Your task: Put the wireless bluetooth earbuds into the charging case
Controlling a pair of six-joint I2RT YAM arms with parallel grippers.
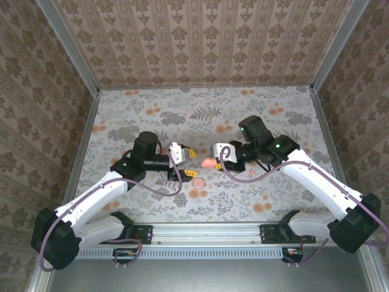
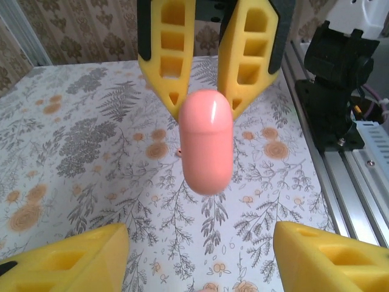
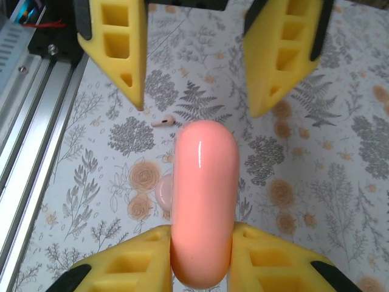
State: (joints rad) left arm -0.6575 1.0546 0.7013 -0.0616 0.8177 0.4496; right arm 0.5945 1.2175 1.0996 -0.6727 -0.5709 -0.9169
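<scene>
Soft, even light fills my overhead view. The bench [image 1: 200, 103] reads bright and flat, with only faint shadows under the arms at mid-frame. The wide lens splays the walls [image 1: 200, 36] outward toward the frame edges.

In my left wrist view the charging case [image 2: 206, 143] carries a thin white highlight near its top and its lower end goes soft. The left end effector's fingers [image 2: 67, 261] blur in the bottom corners, and a white patch blows out at upper right.

In my right wrist view the case shows a similar narrow streak of glare. The bench pattern behind it stays reasonably sharp.
</scene>
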